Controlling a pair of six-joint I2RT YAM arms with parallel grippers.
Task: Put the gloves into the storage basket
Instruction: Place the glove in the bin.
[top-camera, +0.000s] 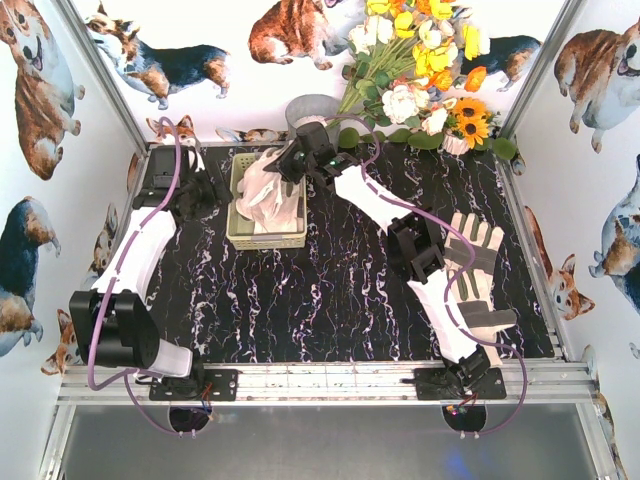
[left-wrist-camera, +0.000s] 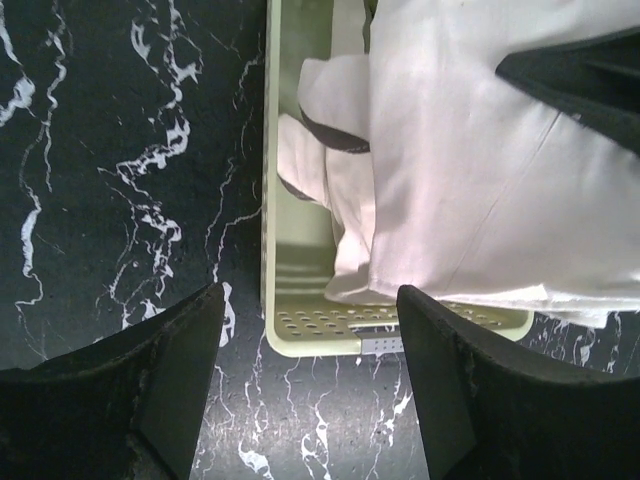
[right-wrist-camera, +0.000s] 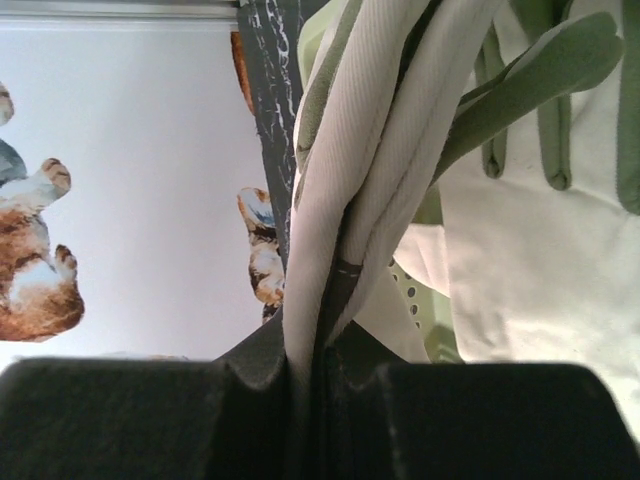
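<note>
No legible text anywhere; small details blurred

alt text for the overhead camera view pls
The right gripper pinches a white glove over a pale yellow-green basket at the back of a black marble table. The left gripper is open beside the basket, and two more gloves lie flat on the table's right side.

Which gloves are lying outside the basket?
The two gloves spread flat on the table beside the right arm; other gloves bunch at the storage basket, one pinched by the right gripper.
</note>
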